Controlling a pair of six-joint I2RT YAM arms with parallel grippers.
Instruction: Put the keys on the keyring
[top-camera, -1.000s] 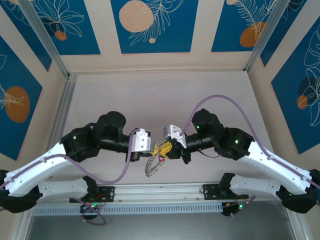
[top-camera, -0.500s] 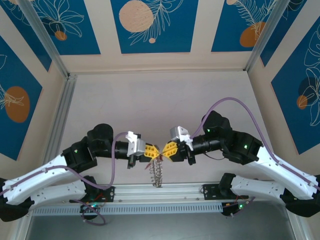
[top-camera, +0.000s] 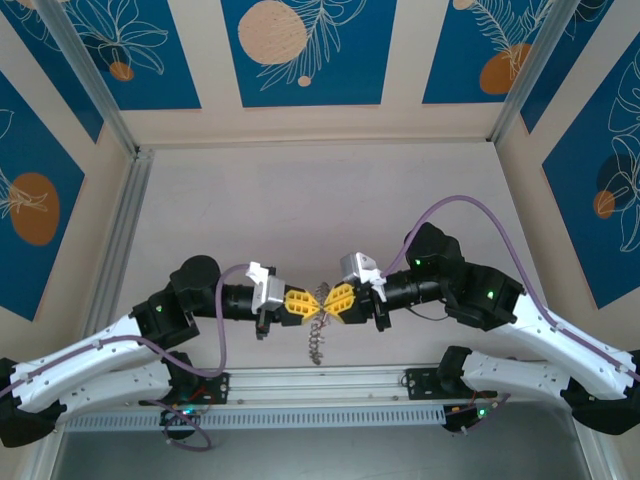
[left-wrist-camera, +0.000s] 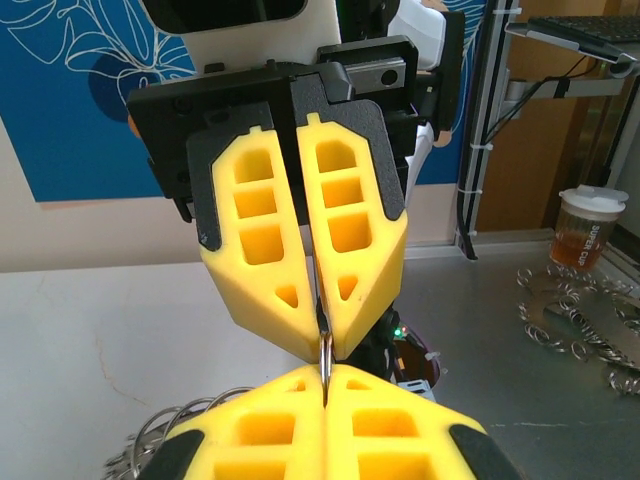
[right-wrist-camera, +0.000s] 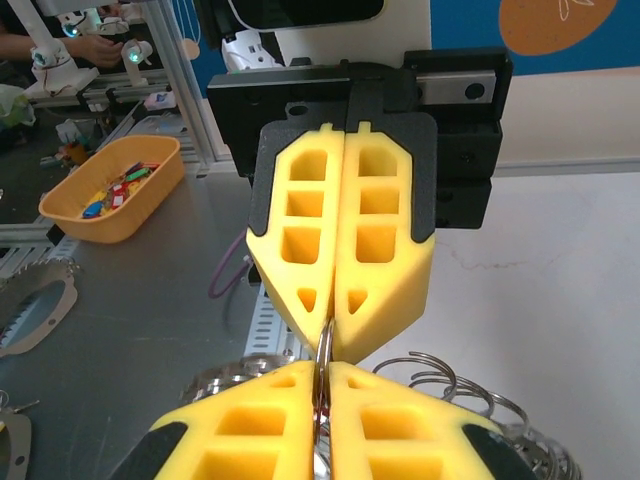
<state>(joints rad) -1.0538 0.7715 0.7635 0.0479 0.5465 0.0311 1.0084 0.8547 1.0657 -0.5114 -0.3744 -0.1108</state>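
The left gripper (top-camera: 309, 303) has its two yellow fingers (right-wrist-camera: 300, 235) pressed tight together. The thin edge of the keyring (left-wrist-camera: 324, 352) is pinched right at their tips. The right gripper (top-camera: 329, 299) comes from the other side and meets the left one tip to tip, so the four yellow fingers nearly touch. Its fingers are almost shut too, with just a thin slit between them, and the same ring sits in that slit. So both grippers hold the ring, one from each side

From the tips the ring runs toward the arm bases, seen edge-on from above. More silvery rings dangle from it in a linked chain just past the fingers. I cannot tell if they touch the table (top-camera: 300, 200)

Farther out, behind the left gripper and off to one side, an orange tray (right-wrist-camera: 110, 190) holds little coloured bits. Behind the right gripper, a cup (left-wrist-camera: 585, 225) with a lid stands on a grey bench
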